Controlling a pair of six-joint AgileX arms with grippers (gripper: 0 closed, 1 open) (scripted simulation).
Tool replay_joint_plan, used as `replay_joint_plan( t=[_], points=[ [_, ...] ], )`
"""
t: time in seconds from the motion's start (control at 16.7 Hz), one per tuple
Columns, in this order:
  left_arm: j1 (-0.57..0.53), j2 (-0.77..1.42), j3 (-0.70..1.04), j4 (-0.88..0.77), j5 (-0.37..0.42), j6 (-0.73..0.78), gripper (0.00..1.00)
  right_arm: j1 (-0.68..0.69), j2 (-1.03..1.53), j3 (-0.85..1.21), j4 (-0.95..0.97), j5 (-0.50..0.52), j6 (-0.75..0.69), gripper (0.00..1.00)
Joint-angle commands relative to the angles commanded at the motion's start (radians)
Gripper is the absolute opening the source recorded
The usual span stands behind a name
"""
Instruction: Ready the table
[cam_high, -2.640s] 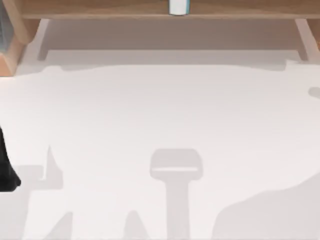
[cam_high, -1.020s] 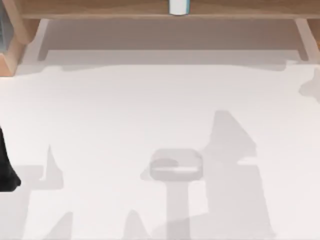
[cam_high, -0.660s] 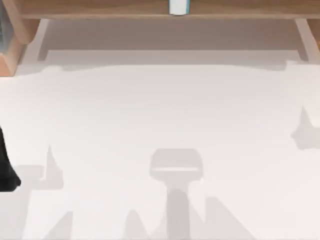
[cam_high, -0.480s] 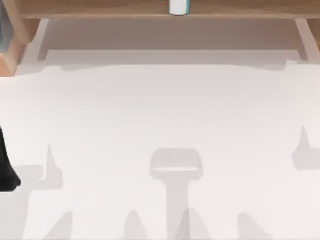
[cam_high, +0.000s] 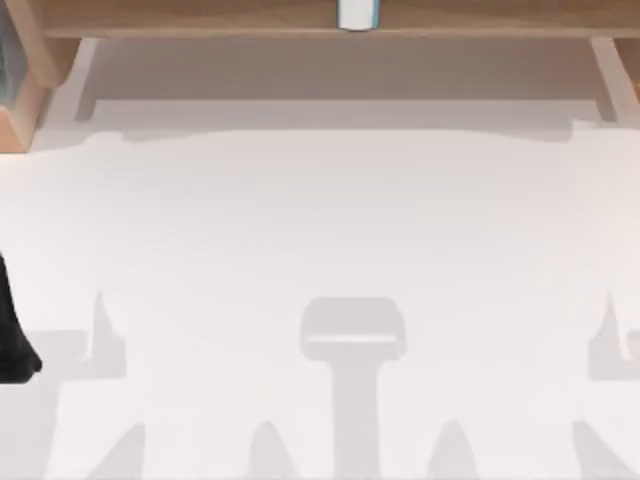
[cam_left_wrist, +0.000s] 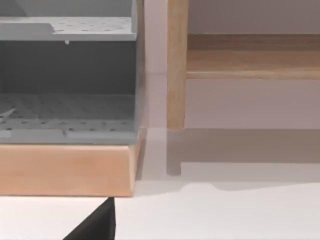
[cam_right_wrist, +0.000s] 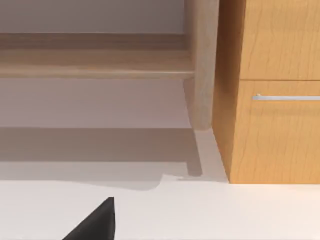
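Note:
The table (cam_high: 320, 230) is a wide, plain white top with nothing lying on it, crossed only by soft grey shadows. A dark part of my left arm (cam_high: 12, 340) pokes in at the table's left edge. In the left wrist view, a black wedge of my left gripper (cam_left_wrist: 95, 225) hangs above the white top, facing the shelf's left end. The right wrist view has a matching black wedge of my right gripper (cam_right_wrist: 95, 222) above the table, facing the shelf's right end.
A light wooden shelf frame (cam_high: 200, 18) runs along the table's back edge, with a white cylinder (cam_high: 357, 14) on it. A grey perforated compartment (cam_left_wrist: 65, 115) sits at the shelf's left end. A wooden drawer unit (cam_right_wrist: 280, 100) with a metal handle stands at its right end.
The right arm's shadow has drawn back from the middle of the table to the right and bottom edges and settled there, mirroring the left one. The left arm has not moved.

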Motion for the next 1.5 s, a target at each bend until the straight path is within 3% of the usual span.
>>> replay_joint_plan(
  t=[0.3, 0.6, 0.84, 1.5],
  points=[
    [-0.005, 0.01, 0.01, 0.005, -0.004, 0.0, 1.0, 0.0, 0.0, 0.0, 0.0, 0.0, 0.0, 1.0],
    [-0.087, 0.219, 0.196, 0.091, -0.078, -0.001, 1.0, 0.0, 0.0, 0.0, 0.0, 0.0, 0.0, 1.0],
    [-0.2, 0.568, 0.453, 0.203, -0.186, 0.003, 1.0, 0.0, 0.0, 0.0, 0.0, 0.0, 0.0, 1.0],
    [-0.56, 1.788, 1.259, 0.549, -0.525, 0.013, 1.0, 0.0, 0.0, 0.0, 0.0, 0.0, 0.0, 1.0]
  ],
)
